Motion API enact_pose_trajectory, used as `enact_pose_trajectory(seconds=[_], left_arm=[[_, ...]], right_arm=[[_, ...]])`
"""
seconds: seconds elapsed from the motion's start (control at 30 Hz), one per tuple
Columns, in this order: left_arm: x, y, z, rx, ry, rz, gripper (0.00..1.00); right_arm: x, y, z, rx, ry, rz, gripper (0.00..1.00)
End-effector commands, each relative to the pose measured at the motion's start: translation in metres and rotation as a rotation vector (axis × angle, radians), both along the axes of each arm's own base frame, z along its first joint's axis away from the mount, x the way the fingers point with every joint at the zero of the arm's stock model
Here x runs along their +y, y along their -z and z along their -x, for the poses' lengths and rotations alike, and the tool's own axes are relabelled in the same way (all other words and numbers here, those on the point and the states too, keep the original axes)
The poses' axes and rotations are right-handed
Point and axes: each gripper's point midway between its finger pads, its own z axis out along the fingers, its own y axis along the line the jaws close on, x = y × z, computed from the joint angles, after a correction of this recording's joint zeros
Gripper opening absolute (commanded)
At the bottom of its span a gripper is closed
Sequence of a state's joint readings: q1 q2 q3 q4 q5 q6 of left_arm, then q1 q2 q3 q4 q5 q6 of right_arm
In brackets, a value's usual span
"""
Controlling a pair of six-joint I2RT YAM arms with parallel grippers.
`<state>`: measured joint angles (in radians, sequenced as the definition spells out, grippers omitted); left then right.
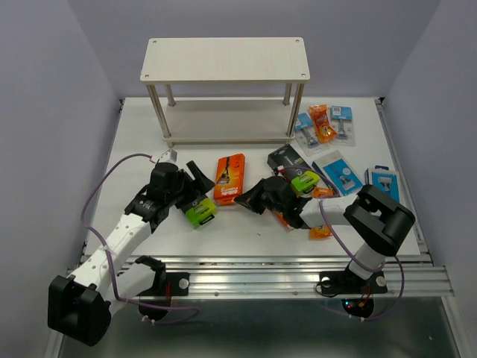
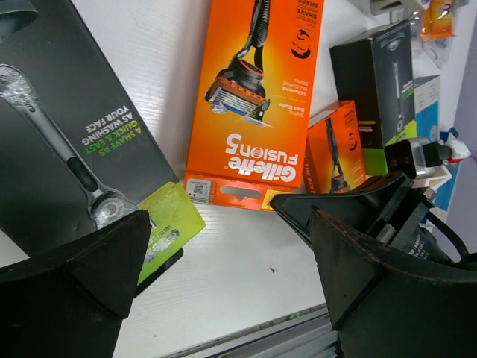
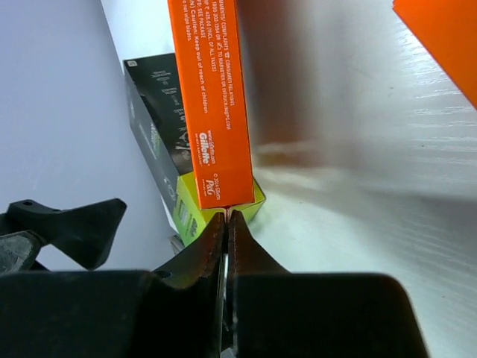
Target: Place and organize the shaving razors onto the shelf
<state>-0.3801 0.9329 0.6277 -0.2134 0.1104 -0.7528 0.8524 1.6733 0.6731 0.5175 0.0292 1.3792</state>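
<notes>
The shelf (image 1: 223, 60) stands at the far middle of the table, both boards bare. A flat orange razor pack (image 1: 229, 177) is held up off the table in front of it and shows in the left wrist view (image 2: 253, 97) and edge-on in the right wrist view (image 3: 212, 97). My right gripper (image 1: 240, 198) (image 3: 226, 215) is shut at this pack's near end, with a thin sliver of its end tab between the tips. My left gripper (image 1: 195, 179) (image 2: 227, 246) is open and empty, just above a black-and-lime box (image 1: 197, 211) (image 2: 74, 134) lying on the table.
A second black-and-lime box (image 1: 292, 168) (image 2: 373, 82) and a small orange pack (image 2: 339, 145) lie behind my right gripper. Blue boxes (image 1: 339, 171) and light-blue and orange packs (image 1: 324, 123) lie at the right rear. A metal rail (image 1: 283, 262) runs along the near edge.
</notes>
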Motion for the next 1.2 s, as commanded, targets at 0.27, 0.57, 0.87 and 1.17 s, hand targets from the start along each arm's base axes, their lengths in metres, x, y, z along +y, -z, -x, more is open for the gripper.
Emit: enact_pose_trajectory(seconds=[0.27,0.57,0.87,1.17], left_arm=[[-0.022,-0.016,0.003,-0.021,0.005,0.192,0.99],[-0.024,-0.018,-0.004,0.019,-0.074,0.266,0.99],[-0.023,-0.011,-0.013,0.099,-0.211,0.355,0.99],[-0.021,-0.002,-0.021,0.139,-0.29,0.374,0.99]], right_arm=[[0.014,-0.094,-0.024,-0.069,0.114,-0.267,0.01],[0.031,-0.117,-0.024,-0.044,0.05,-0.334,0.01],[0.041,-0.111,-0.023,-0.017,0.019,-0.338,0.01],[0.054,-0.109,-0.018,0.005,-0.046,-0.386,0.01]])
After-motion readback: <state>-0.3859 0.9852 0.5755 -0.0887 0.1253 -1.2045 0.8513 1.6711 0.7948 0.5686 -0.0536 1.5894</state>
